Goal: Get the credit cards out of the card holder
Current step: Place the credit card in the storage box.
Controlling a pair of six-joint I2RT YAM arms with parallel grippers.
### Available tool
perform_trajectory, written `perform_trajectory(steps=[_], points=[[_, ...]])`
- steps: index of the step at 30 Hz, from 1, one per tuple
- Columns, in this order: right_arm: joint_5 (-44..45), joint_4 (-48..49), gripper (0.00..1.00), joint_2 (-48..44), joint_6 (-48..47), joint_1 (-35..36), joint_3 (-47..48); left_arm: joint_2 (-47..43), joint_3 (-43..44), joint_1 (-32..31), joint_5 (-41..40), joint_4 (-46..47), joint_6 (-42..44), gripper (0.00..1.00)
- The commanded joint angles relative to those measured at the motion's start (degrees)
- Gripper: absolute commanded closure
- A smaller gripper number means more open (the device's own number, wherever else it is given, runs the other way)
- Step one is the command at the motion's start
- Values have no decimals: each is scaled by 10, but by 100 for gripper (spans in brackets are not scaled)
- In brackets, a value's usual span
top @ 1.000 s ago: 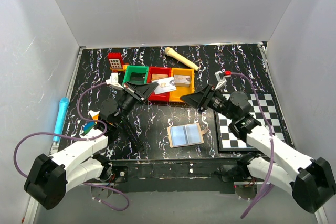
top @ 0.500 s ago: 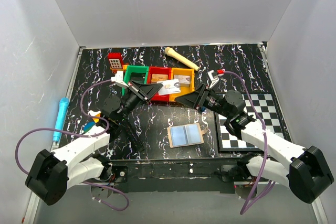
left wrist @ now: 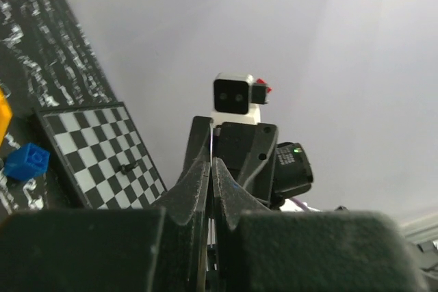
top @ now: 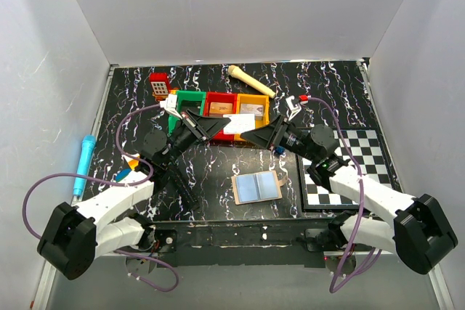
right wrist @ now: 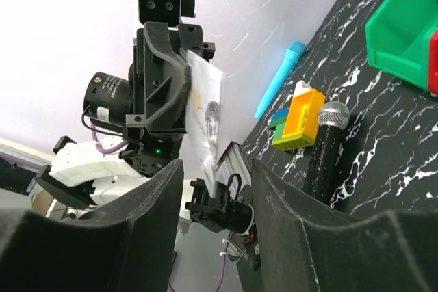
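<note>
Holder (top: 256,187) is lying open on the table (top: 218,172), lining up, nearest the bases. Beyond it, left gripper (top: 218,125) is pinching a card (top: 234,124) off the surface. Right gripper (top: 247,134) is facing it, jaws spread, card showing between them; contact unclear. Bins (top: 218,95) are sitting behind.

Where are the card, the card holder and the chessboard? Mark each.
card (right wrist: 207,111): right wrist view, its white face.
card holder (top: 256,188): top view, blue-grey lining.
chessboard (top: 372,152): top view, bare squares.
</note>
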Motion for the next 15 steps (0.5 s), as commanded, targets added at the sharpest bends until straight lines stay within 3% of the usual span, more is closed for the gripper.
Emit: perform_trajectory(steps=[1, 7, 15], points=[[-2, 145, 48, 9, 36, -3, -26, 15, -10, 9, 46, 127, 2, 100], [15, 195, 47, 5, 42, -5, -48, 31, -38, 17, -3, 202, -110, 100], [57, 185, 46, -13, -8, -2, -31, -7, 17, 3, -90, 119, -101, 100]])
